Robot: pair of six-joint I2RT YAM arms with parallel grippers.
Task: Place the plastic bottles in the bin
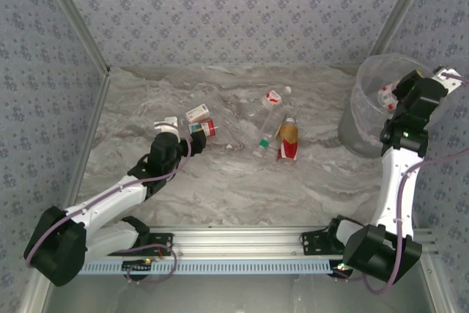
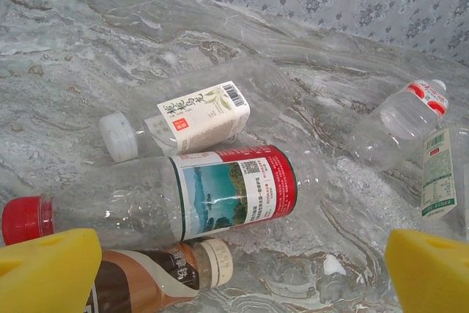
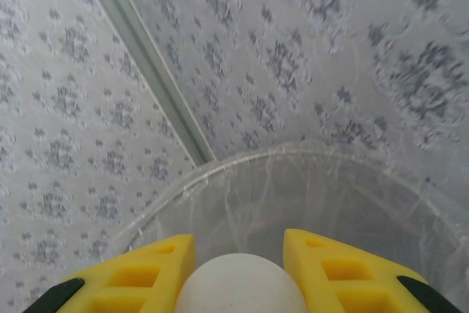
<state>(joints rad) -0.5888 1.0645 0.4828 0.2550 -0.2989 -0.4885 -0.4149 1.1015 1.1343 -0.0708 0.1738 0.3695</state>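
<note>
Bottle (image 3: 240, 287) pinched in the right claw (image 3: 239, 251) over the bin (image 3: 308, 155); left claw (image 2: 242, 269) spread wide above loose bottles (image 2: 234, 192) on the table (image 2: 73, 49).

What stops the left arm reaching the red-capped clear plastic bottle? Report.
Nothing, it seems; yes, likely reachable. The left tool stands open before the red-capped clear plastic bottle, nothing between; a brown plastic bottle lies close beside.

Six small plastic bottles (image 1: 287, 137) lie on the grey marbled desk (image 1: 242, 188); a seventh bottle (image 1: 386, 94) is at one round translucent plastic bin (image 1: 357, 128).
</note>
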